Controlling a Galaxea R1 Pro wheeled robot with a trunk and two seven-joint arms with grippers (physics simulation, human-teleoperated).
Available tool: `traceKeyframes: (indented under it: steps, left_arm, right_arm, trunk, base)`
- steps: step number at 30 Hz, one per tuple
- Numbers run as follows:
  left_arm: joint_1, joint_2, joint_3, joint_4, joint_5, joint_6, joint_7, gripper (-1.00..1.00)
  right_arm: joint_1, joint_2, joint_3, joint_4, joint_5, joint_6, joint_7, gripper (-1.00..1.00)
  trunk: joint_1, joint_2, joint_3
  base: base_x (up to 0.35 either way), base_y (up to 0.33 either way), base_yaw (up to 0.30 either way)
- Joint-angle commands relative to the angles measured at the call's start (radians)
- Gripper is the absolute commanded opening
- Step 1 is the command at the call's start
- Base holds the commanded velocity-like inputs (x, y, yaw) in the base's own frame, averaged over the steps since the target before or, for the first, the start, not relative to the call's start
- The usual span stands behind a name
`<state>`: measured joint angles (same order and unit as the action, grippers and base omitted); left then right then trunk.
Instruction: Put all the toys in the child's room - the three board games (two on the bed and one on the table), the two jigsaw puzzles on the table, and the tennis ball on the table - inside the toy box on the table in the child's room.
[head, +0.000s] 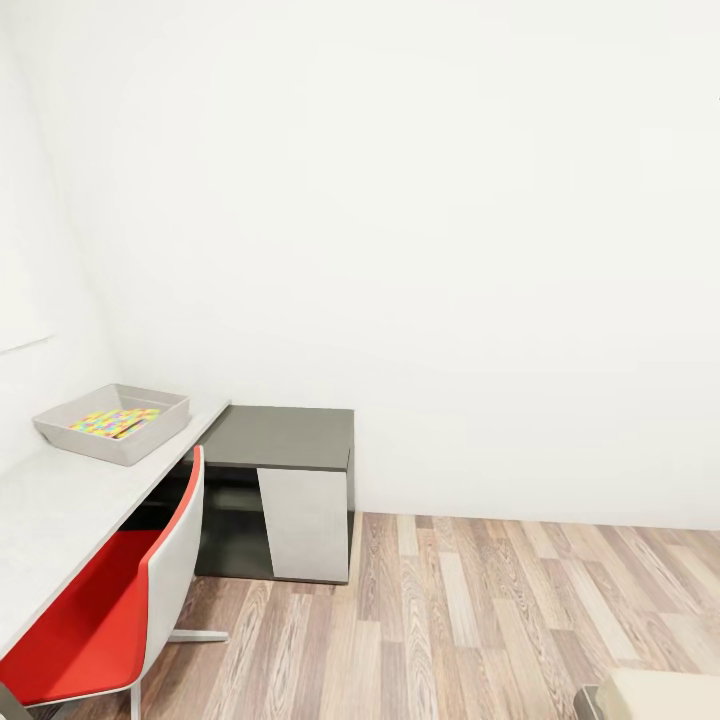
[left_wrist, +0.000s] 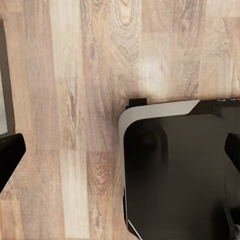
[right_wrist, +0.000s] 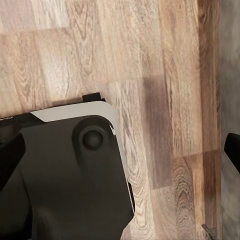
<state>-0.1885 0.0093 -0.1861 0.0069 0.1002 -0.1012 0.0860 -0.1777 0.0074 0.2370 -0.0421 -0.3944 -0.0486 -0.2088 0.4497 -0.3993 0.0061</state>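
The light-grey toy box (head: 62, 432) stands on the pale table (head: 60, 505) at the left of the head view. A multicoloured jigsaw puzzle (head: 115, 421) lies inside it. The board games and the tennis ball are out of view. A beige corner of the bed (head: 665, 695) shows at the lower right. My left gripper (left_wrist: 120, 152) hangs open over the wooden floor, its dark fingertips (left_wrist: 10, 155) far apart with nothing between them. My right gripper (right_wrist: 120, 150) is open over the floor too, and empty.
A red and white chair (head: 120, 600) is pushed up to the table. A dark-grey cabinet (head: 285, 440) with a white panel stands beside the table's far end. Wooden floor (head: 480, 620) stretches to the right. My own dark base (left_wrist: 180, 175) shows below both wrists.
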Motion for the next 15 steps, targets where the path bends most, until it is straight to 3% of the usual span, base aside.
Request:
traceKeyframes:
  steps: [1,15]
  left_arm:
    - [0.0,0.0,-0.009,0.001,0.01,-0.003,0.001,1.0]
    - [0.0,0.0,-0.009,0.001,0.01,-0.003,0.001,1.0]
  right_arm:
    - [0.0,0.0,0.008,0.001,-0.011,-0.004,-0.003,1.0]
    - [0.0,0.0,0.008,0.001,-0.011,-0.004,-0.003,1.0]
  trunk:
    - [0.0,-0.001,0.0]
    - [0.0,-0.001,0.0]
  base:
    - [0.0,0.0,0.0]
    - [0.0,0.0,0.0]
